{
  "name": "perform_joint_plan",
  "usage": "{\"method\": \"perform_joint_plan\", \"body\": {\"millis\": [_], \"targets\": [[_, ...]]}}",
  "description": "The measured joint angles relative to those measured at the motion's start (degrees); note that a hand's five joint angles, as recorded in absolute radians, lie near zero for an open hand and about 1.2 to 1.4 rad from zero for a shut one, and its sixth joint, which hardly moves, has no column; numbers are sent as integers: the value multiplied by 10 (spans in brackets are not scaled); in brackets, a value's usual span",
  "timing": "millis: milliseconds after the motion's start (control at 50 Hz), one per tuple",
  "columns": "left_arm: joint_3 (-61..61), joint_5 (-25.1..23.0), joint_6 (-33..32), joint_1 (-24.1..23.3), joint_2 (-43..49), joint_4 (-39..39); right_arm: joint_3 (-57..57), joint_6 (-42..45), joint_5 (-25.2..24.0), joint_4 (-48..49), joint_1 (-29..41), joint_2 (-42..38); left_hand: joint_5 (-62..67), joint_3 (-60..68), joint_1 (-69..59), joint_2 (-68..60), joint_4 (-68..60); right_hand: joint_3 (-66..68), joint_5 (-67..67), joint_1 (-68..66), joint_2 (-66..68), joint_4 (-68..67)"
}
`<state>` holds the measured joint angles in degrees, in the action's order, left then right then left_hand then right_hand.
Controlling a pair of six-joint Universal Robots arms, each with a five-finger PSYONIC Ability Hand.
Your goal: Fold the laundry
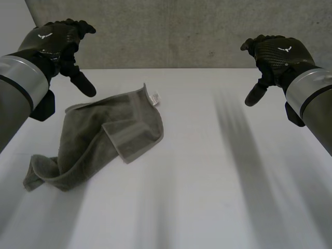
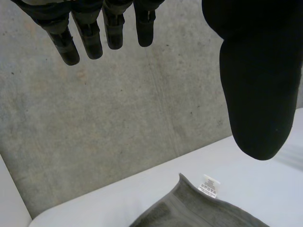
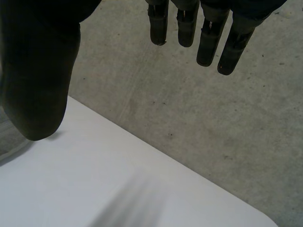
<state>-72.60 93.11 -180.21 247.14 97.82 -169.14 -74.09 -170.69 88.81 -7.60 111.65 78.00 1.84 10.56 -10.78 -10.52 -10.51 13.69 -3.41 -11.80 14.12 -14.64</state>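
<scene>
Your left hand (image 1: 54, 39) hovers above the far left corner of the tabletop (image 1: 207, 197), back up, thumb pointing down and fingers relaxed, holding nothing. Just beside it, the grey towel (image 1: 98, 137) lies crumpled on the left half of the tabletop. One flap is turned back over its middle and a bunched end trails toward the left edge. A small white label (image 1: 154, 97) sits on the towel corner nearest the far edge.

The left wrist view adds what the head view cannot. The fingers (image 2: 90, 40) hang straight, wide apart from the thumb (image 2: 258, 94) and clear of the cloth. It also shows dark print on the label, and a concrete surface (image 2: 118, 123) beyond the far edge.

Your right hand (image 1: 275, 54) hovers above the far right corner in a mirrored pose, well apart from the towel. Its own wrist view shows straight fingers (image 3: 208, 45) spread wide from the thumb (image 3: 40, 90), gripping nothing, over the tabletop's far edge.
</scene>
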Motion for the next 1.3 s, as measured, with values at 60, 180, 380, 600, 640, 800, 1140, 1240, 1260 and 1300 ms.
{"method": "perform_joint_plan", "body": {"millis": [60,180,380,600,640,800,1140,1240,1260,1300], "targets": [[4,13,0,-6,6,2,2,1,-2,0,-1,1,0,0,0,0,0,0,0,0,0,0],[10,24,-3,-8,8,0,5,2,-4,-1,-1,2,0,0,0,0,0,0,0,0,0,0],[10,23,-4,-6,4,0,4,2,-7,-1,1,2,0,0,0,0,0,0,0,0,0,0],[6,20,-8,-3,15,-5,-1,4,-11,0,5,2,0,0,0,0,0,0,0,0,0,0],[9,20,-19,1,32,-9,-3,5,-12,0,6,2,0,0,0,0,0,0,0,0,0,0],[31,8,-160,46,158,-23,-4,6,-12,1,8,-3,0,0,0,0,0,0,0,0,0,0],[41,-6,-297,102,329,-70,-10,19,-14,2,9,-10,9,26,-24,-27,-26,0,0,0,0,0],[36,-6,-294,102,339,-75,-12,20,-14,2,9,-12,119,140,-138,-140,-133,0,0,0,0,0],[35,-6,-293,102,340,-75,-12,21,-14,2,9,-12,180,209,-207,-209,-209,0,0,0,0,0],[33,-6,-289,101,341,-76,-12,22,-14,2,9,-12,359,391,-385,-393,-379,0,0,0,0,0]]}}
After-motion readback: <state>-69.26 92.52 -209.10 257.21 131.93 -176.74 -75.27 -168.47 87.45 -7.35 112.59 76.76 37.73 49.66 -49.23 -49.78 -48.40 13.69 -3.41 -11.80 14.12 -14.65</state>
